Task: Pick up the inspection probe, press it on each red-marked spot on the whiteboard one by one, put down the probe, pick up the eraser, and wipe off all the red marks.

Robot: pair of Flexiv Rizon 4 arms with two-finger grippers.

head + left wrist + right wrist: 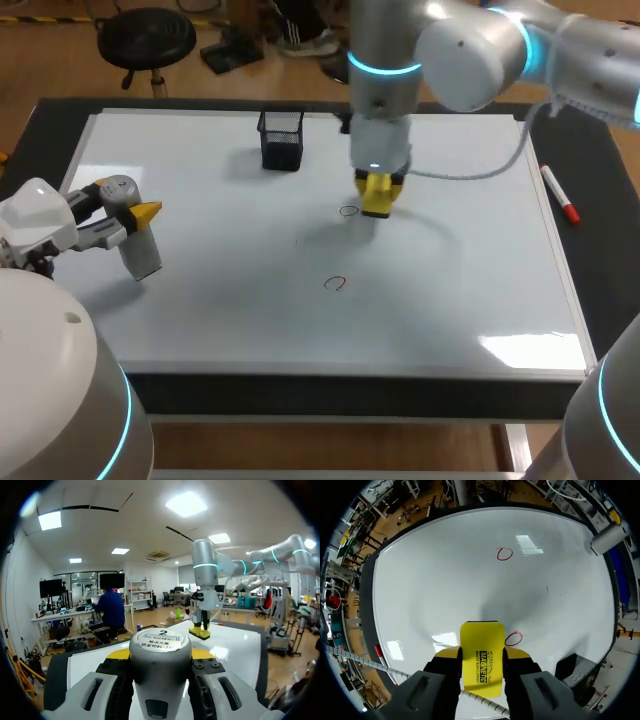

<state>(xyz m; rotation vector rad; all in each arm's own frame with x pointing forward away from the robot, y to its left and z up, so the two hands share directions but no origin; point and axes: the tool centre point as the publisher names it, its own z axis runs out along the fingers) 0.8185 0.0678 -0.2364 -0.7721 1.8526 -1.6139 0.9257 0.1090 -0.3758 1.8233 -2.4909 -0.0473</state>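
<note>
I am on the wiping step. My right gripper (482, 653) is clamped on the yellow eraser (481, 669), one finger on each long side, and it sits over the middle of the whiteboard (470, 300), towards the far edge. The first red mark (513, 639) lies just beside the eraser's leading corner, on the side nearer the left edge. The eraser's face is not touching the board yet.

To do this well, I would bring the eraser down flat and press evenly. Then I would sweep sideways across the whole ring, since a tilted face would probably leave an arc behind. The second red mark (335, 284) is well apart from the first, closer to the near edge. I judge it needs its own pass, with the arm drawn back towards me.

My left gripper (160, 652) is closed around the grey probe (160, 677), held above the board by its left edge. The probe has not been put down, though the task asks for that before the eraser is taken up. It is well away from both marks, so I do not expect it to get in the way of the strokes.

A black mesh pen cup (281, 138) stands near the far edge, to the left of the eraser. A long sideways stroke towards that corner could clip it, so I would keep the strokes short. A red marker (560, 195) lies on the bench (600, 250) just off the board's right edge, out of the way.
</note>
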